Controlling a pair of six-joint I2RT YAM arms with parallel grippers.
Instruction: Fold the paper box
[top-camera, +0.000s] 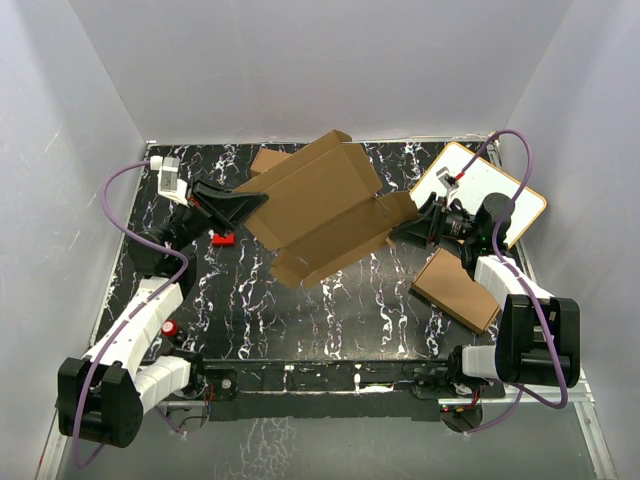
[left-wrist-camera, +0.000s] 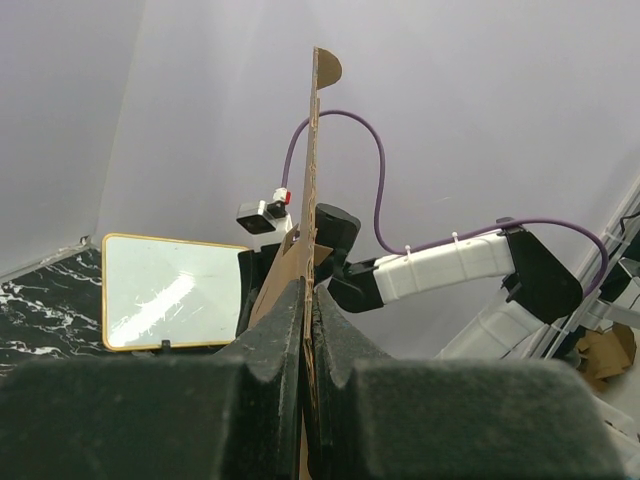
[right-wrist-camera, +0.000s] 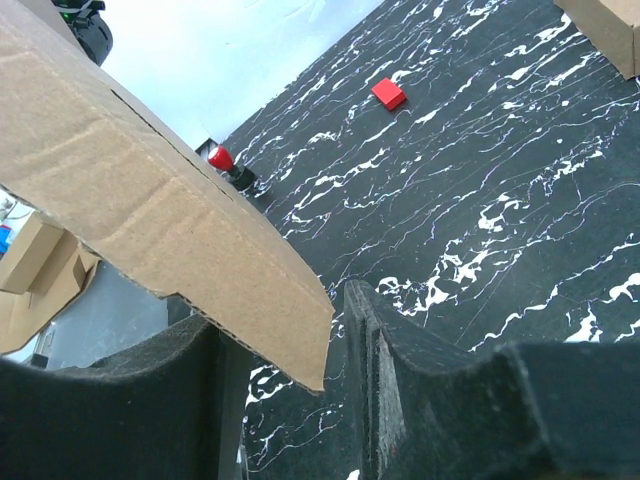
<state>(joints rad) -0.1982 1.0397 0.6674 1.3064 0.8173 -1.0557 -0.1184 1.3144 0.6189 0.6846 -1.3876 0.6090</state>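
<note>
On the left, the left gripper (top-camera: 243, 205) is closed hard on the left edge of the paper box (top-camera: 320, 210). Its wrist camera shows both fingers (left-wrist-camera: 285, 320) pressed flat against the cardboard, which rises edge-on and upright from between them. Just below that grip a small red block (top-camera: 222, 238) lies on the black marbled table (top-camera: 330, 320). The box itself is an open die-cut sheet. It is lifted clear of the table in the middle of the workspace, tilted and skewed to the table's edges, with its side flaps half raised. Because of the tilt I cannot be sure of its long axis, but the line between the two pincers crosses it roughly left to right. On its right side, the right gripper (top-camera: 405, 228) stands with jaws apart around the corner of a flap. In its own view the flap lies against one finger (right-wrist-camera: 150, 400), while table shows through the gap before the other, so it is not pinching. The right arm is nearer that free flap, so I judge the next move is to close on it or push it inward against the left hold. Farther right are a whiteboard (top-camera: 485, 185) and a flat brown carton (top-camera: 455, 290).
</note>
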